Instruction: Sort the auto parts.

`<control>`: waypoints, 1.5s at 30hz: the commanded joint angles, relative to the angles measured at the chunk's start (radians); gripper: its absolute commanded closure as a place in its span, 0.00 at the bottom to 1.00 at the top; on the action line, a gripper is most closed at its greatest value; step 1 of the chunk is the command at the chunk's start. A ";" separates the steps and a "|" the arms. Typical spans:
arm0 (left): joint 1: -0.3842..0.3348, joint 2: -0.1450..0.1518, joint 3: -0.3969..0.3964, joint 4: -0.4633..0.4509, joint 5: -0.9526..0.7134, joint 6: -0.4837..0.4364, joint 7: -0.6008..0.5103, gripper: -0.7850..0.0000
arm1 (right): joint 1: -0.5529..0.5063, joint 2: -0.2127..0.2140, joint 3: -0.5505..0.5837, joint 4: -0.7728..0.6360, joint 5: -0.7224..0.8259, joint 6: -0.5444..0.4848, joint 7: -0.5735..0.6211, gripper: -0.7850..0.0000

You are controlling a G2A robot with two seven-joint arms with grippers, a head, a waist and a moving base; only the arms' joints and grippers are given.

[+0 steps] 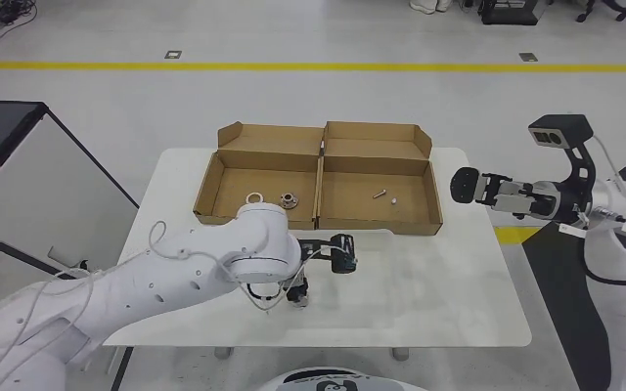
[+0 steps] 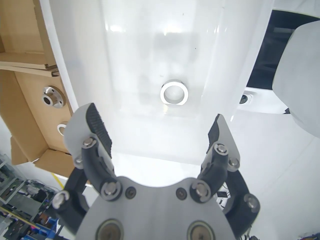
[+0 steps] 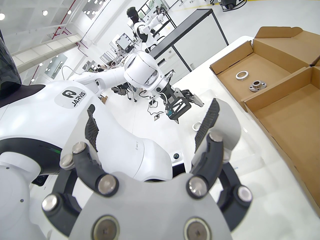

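The left tool (image 2: pixel 156 116) hangs with its jaws spread wide above a loose metal ring (image 2: pixel 174 95). The ring lies flat on the white surface (image 2: pixel 150 38), well away from the cardboard box (image 2: pixel 27 93). The step in hand looks like picking that ring up. To do it well, centre the pads either side of the rim, descend straight and close gently, because a thin ring on a glossy top may skid or flip. Inside the box, a matching ring (image 3: pixel 242 75) and a flanged hub (image 3: pixel 257 86) suggest where it belongs. The right tool (image 3: pixel 152 108), open and empty, is well apart from the box.
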 commanded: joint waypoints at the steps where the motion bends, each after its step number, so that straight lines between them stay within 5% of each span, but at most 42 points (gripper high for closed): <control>1: -0.030 -0.015 0.030 0.015 -0.011 0.005 -0.005 0.00 | 0.000 0.000 0.000 0.000 0.000 0.000 0.000 0.00; 10: -0.123 -0.077 0.131 0.065 -0.034 0.054 -0.005 0.00 | 0.000 0.000 0.000 0.000 0.000 0.000 0.000 0.00; 16: -0.147 -0.112 0.169 0.124 -0.057 0.056 -0.005 0.51 | 0.000 0.000 0.000 0.000 0.000 0.000 0.000 0.00; 24: -0.097 -0.144 0.169 0.212 -0.028 0.005 -0.005 0.54 | 0.000 0.000 0.000 0.000 0.000 0.000 0.000 0.00; 30: -0.059 -0.162 0.169 0.235 -0.019 0.005 -0.005 0.42 | 0.000 0.000 0.000 0.000 0.000 0.000 0.000 0.00; 45: -0.037 -0.166 0.169 0.256 0.019 0.005 -0.005 0.46 | 0.000 0.000 0.000 0.000 0.000 0.000 0.000 0.00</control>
